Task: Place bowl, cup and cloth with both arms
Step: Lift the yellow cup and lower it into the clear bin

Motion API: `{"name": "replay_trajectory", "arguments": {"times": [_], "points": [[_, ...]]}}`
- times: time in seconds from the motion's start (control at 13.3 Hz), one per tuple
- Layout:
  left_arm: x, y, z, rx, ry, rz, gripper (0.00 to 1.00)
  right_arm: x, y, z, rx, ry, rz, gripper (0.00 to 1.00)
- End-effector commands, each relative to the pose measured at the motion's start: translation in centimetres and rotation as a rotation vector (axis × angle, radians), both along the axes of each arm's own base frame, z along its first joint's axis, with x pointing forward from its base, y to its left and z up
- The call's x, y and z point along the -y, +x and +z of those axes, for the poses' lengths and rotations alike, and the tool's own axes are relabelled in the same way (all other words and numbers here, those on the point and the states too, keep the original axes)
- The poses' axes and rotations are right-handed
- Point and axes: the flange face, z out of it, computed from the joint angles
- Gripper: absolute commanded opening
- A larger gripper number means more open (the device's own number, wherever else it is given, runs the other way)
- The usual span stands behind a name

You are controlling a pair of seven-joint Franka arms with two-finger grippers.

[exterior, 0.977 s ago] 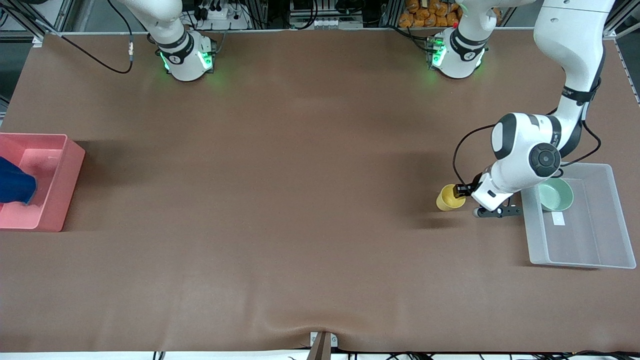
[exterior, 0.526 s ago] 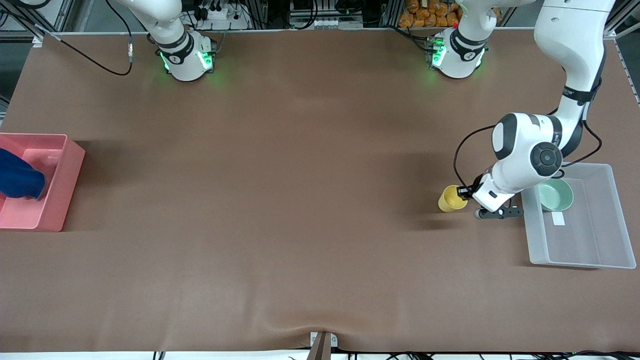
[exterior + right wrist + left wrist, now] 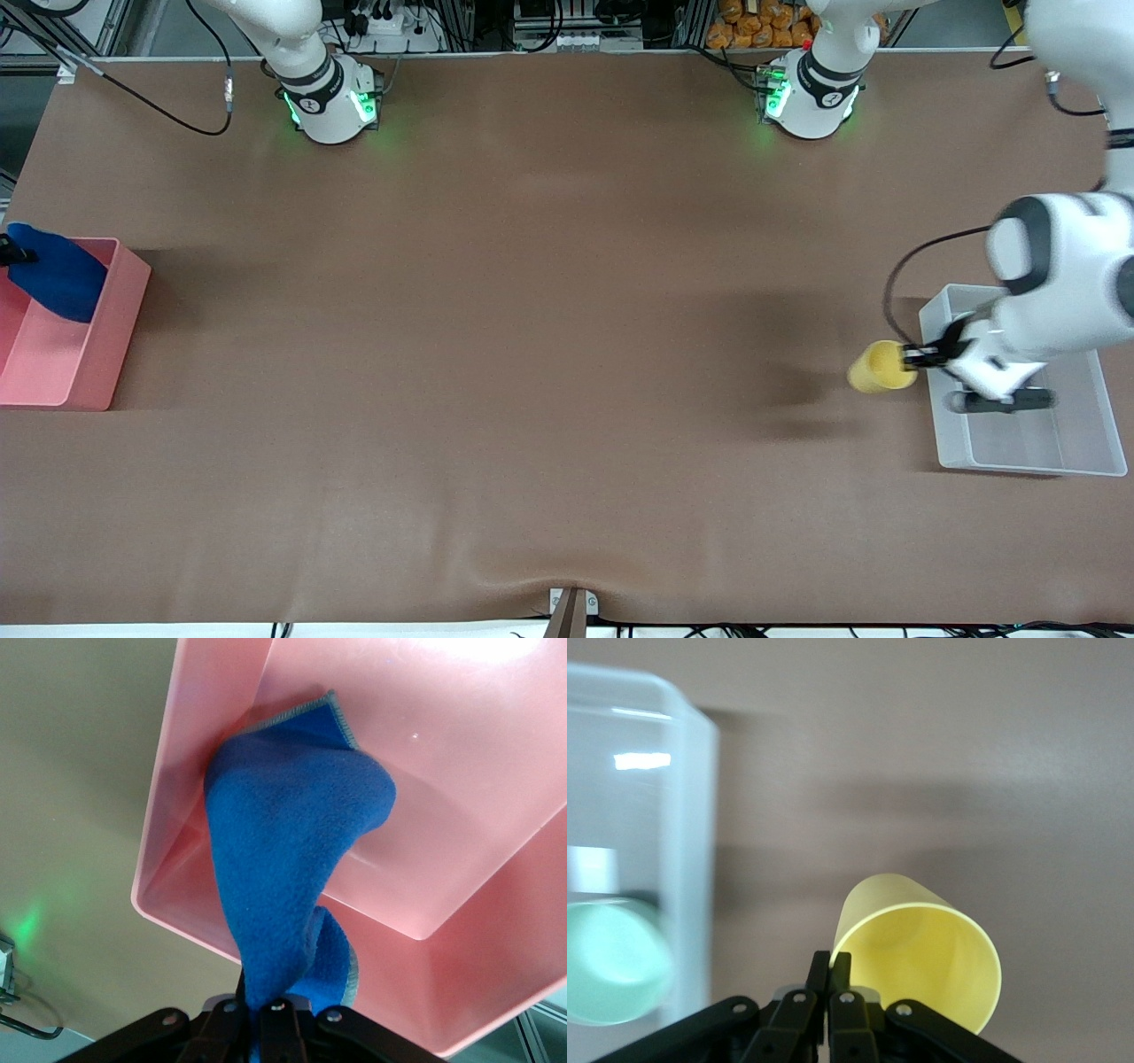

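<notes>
My left gripper (image 3: 905, 357) is shut on the rim of the yellow cup (image 3: 880, 367) and holds it tilted in the air, over the table beside the clear bin's (image 3: 1028, 450) edge. In the left wrist view the fingers (image 3: 831, 966) pinch the cup's (image 3: 921, 948) wall. The mint-green bowl (image 3: 609, 966) lies in the clear bin (image 3: 656, 771); the arm hides it in the front view. My right gripper (image 3: 11, 255) is shut on the blue cloth (image 3: 58, 275), which hangs over the pink bin (image 3: 84, 377). The cloth (image 3: 288, 842) also shows in the right wrist view, dangling from the gripper (image 3: 266, 997).
The pink bin (image 3: 461, 771) stands at the right arm's end of the table, the clear bin at the left arm's end. A white label lies on the clear bin's floor (image 3: 592, 868). Brown mat (image 3: 532, 310) lies between them.
My left gripper has lifted the cup off the table and carried it toward the clear bin. My right gripper has lowered the cloth a little over the pink bin.
</notes>
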Motion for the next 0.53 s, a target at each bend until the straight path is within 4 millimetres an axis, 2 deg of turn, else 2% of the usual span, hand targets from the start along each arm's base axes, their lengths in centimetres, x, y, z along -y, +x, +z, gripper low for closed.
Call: {"name": "replay_trajectory", "arguments": {"times": [0.0, 0.08, 0.15, 0.3, 0.38, 0.45], "points": [[-5.2, 1.8, 2.5, 0.016, 0.007, -0.051, 0.00, 1.1, -0.4, -1.5, 0.028, 0.020, -0.011, 0.00], [-7.1, 2.3, 2.1, 0.018, 0.020, -0.045, 0.00, 2.0, -0.6, -2.2, 0.051, 0.012, -0.005, 0.00], [-9.9, 2.9, 1.5, 0.021, 0.046, -0.043, 0.00, 2.2, -0.4, -2.8, 0.062, 0.005, 0.001, 0.00], [-12.4, 3.9, 0.5, 0.031, 0.077, -0.082, 0.00, 2.9, -0.4, -3.5, 0.089, -0.010, 0.003, 0.00], [-15.0, 3.8, 0.0, 0.032, 0.104, -0.099, 0.00, 3.4, -0.3, -4.1, 0.111, -0.015, 0.017, 0.00], [-16.4, 4.0, -0.2, 0.050, 0.123, -0.124, 0.00, 3.9, -0.4, -4.7, 0.128, -0.016, 0.037, 0.00]]}}
